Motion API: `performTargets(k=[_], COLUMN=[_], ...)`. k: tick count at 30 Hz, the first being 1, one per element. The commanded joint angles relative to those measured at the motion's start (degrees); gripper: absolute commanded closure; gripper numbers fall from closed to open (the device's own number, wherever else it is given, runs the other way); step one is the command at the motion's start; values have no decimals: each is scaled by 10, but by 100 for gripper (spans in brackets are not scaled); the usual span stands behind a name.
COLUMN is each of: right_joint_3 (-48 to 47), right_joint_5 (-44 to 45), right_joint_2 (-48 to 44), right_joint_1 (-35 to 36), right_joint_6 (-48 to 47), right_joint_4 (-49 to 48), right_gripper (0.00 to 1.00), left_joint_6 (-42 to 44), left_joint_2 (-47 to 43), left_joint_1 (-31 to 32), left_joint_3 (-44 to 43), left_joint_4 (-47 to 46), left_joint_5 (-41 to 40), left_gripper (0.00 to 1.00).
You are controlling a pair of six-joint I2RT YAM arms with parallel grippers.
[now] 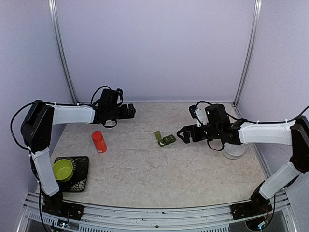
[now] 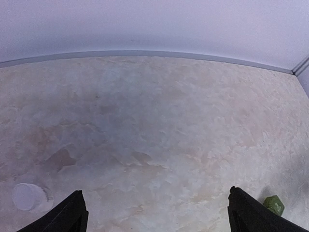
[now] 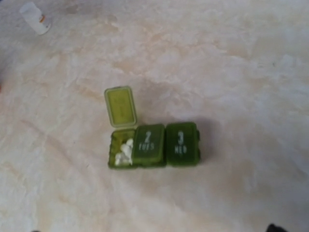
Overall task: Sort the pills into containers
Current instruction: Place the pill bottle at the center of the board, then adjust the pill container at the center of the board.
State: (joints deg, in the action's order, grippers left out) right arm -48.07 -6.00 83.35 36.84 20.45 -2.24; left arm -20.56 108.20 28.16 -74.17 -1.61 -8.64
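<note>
Both arms are released. The right pincer [image 1: 181, 134] is spread wide with nothing in it. The pill box [image 1: 165, 140] sits on the desk [image 1: 145, 183] just off its tips, close but not touching. In the wrist view the box [image 3: 153, 145] is near centre.

From above, the box's long axis points roughly at the right pincer, with the shut end nearest the tips and the open end farthest. The left pincer [image 1: 131, 111] is open too, its fingers [image 2: 72, 212] wide with bare desk between them. The box lies well apart from it, ahead and to its right; only a green bit shows low at the edge of its view. The right arm is clearly nearer, so I'd expect it to make the next move on the box.

Cells, three in a row:
- **Far from the right pincer:** open, with the lid [image 3: 120, 105] flipped back. Several whitish pills [image 3: 124, 151] are inside; I can't count them.
- **Middle, marked 2:** shut, contents hidden.
- **Nearest, marked 3:** shut, contents hidden.

I'd say both shut cells need opening before anything goes in.

I can't make out any loose pills on the desk. A white bowl [image 1: 234, 151] sits behind the right pincer under the forearm, its inside hidden. A small white bottle [image 3: 34, 17] lies beyond the box, over toward the left pincer. A red bottle [image 1: 99, 141] stands on the near side of the left pincer. A lime bowl [image 1: 63, 169] rests on a black tray [image 1: 83, 180] by the left arm's base.
</note>
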Motion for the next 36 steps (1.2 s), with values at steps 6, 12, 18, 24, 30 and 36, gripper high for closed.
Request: performTargets(k=[6,12,18,24,30,36], right_joint_3=[-133,-158,-176,-180,-194,-187], right_joint_5=[-134,-167,-220,-293,-317,-371], right_joint_2=[176,235,278,305,334,352], right_joint_1=[-58,-74,-102,-108,-108,-107], right_joint_6=[-8,-16,-20,-23,-14,-6], right_joint_4=[21,7,-1,-37,-58,-95], right_gripper=[0,0,7,8,8,13], left_joint_6=[-28,-66,-76,-90,-99,-100], left_joint_2=[71,112,133,126,121,123], left_joint_1=[23,29,46,54,54,54], left_joint_3=[11,7,3,25,42,48], left_joint_4=[-124,-185,-207,-227,-241,-250], left_joint_5=[197,276,308,302,311,329], left_gripper=[3,7,10,10,11,11])
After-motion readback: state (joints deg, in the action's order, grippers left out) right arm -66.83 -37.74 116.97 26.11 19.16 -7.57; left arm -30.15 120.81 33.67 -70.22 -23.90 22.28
